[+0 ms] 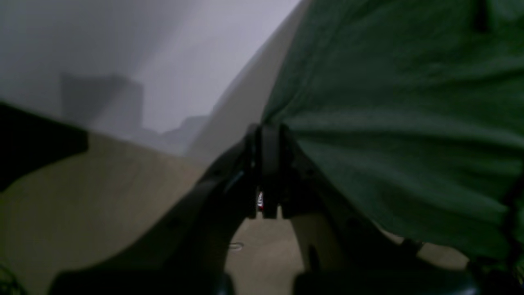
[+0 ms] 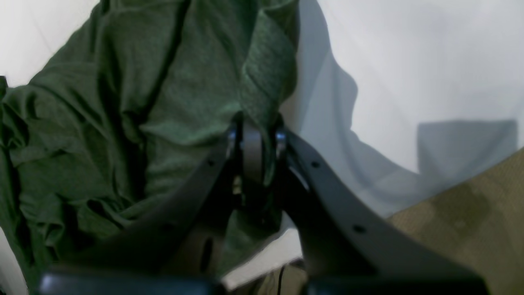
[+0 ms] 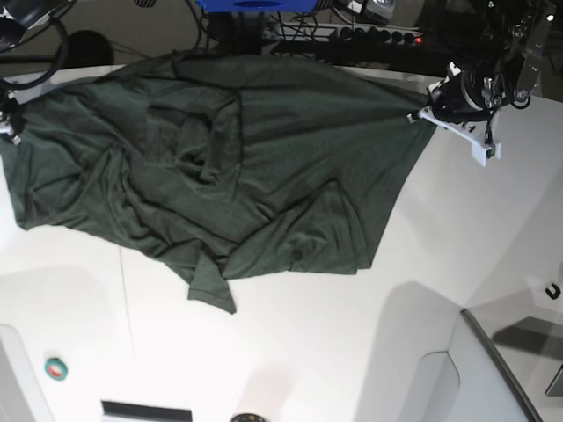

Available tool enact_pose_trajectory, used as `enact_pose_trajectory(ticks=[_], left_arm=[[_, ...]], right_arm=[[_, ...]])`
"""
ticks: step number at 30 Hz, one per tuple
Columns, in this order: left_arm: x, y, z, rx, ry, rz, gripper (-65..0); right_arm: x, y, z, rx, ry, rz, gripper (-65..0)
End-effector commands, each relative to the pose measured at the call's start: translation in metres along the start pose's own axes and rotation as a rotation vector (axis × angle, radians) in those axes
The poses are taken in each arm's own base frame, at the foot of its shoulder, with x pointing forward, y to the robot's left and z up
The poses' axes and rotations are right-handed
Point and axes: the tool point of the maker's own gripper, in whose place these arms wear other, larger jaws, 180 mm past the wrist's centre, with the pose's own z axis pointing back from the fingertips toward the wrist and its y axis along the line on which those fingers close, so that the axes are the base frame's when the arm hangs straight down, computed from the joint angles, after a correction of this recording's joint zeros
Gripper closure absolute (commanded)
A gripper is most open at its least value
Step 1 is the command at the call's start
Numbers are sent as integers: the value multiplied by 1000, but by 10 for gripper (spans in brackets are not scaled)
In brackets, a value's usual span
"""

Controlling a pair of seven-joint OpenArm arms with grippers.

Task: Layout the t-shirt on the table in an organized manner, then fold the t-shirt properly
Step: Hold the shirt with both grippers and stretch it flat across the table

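The t-shirt point(image 3: 220, 176) looks light, limp and prone to bunching, so hems and corners suit gripping. Both tools, left point(image 1: 265, 135) and right point(image 2: 254, 131), are clamped on its opposite edges near the counter's point(image 3: 352, 352) far corners

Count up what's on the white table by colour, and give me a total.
Dark green: 1, the t-shirt
Teal: 1, a small round thing, too small to identify
Total: 2 on the table
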Motion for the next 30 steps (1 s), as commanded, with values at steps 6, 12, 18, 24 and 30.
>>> enact_pose_trajectory(ticks=[6, 12, 18, 24, 30], left_arm=[[5, 4, -1, 10, -14, 9, 0], [1, 10, -13, 33, 8, 38, 0], [7, 7, -22, 32, 6, 70, 0], [12, 4, -22, 26, -4, 72, 0], [-1, 8, -26, 36, 33, 90, 0]], right_arm=[[20, 5, 18, -8, -75, 53, 0], [21, 9, 14, 1, -73, 60, 0], [14, 20, 5, 23, -40, 80, 0], [13, 21, 5, 24, -35, 79, 0], [12, 21, 5, 24, -33, 79, 0]])
